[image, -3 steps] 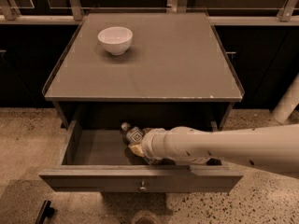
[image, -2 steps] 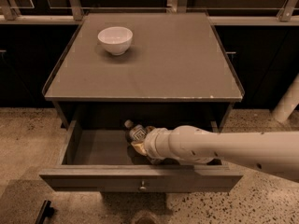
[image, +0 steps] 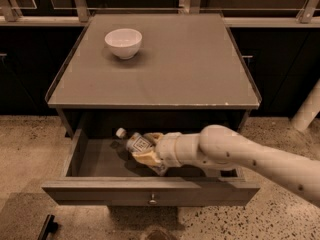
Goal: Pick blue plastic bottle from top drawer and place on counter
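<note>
Room: speckled stone floor out front, dark cabinets and some metal rails along the back, pretty dim overall.
Counter: the counter is a flat grey-brown square top with a thin raised rim down the sides.
Bowl: white bowl sitting on the back left of the counter, well apart from everything else, not part of the job.
Drawer: the top drawer is pulled right out, plain front with a little round knob in the middle.
Bottle spot: the bottle is inside the drawer, left of centre, tilted with its cap pointing up and to the left. Can't tell if it's touching the drawer floor or already a bit off it.
Hand: the hand is down in the drawer, its yellowish fingers pinched on the bottle's lower half from either side.
Arm: fat white arm reaching in from the right, over the drawer's right end.
Progress: I'd say the reach and the grab are done, so roughly halfway.
Left to do: lift it clear of the drawer and the counter edge, swing it up, set it on the counter and let go. Loads of free space up there.
Bottle looks: small, clear with a faint blue tint, white cap, light label with dark print. Looks light and a bit slippery, so my guess is it could twist in that pinch.
</note>
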`<act>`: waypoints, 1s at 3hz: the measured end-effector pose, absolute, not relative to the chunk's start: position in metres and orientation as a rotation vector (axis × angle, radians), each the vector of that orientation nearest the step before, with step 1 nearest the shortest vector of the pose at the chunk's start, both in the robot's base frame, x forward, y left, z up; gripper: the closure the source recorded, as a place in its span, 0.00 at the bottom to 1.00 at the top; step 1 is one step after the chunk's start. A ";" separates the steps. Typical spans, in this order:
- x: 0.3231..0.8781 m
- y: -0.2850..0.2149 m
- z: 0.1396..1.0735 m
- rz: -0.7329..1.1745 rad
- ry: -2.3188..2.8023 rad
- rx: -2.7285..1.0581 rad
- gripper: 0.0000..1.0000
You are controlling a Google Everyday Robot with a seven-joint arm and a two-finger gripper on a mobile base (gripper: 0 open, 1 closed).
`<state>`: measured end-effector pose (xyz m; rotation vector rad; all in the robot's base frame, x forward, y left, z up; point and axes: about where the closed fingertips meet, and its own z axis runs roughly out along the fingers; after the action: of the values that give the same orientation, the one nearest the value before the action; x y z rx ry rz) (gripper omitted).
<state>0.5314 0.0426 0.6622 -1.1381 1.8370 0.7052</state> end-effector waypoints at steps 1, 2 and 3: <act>0.501 -0.004 0.685 0.792 1.807 -1.130 1.00; 0.468 -0.035 0.705 0.835 1.826 -1.150 1.00; 0.454 -0.061 0.744 0.764 1.838 -1.189 1.00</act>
<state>0.4542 -0.0611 0.7445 -1.1895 1.8385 0.7643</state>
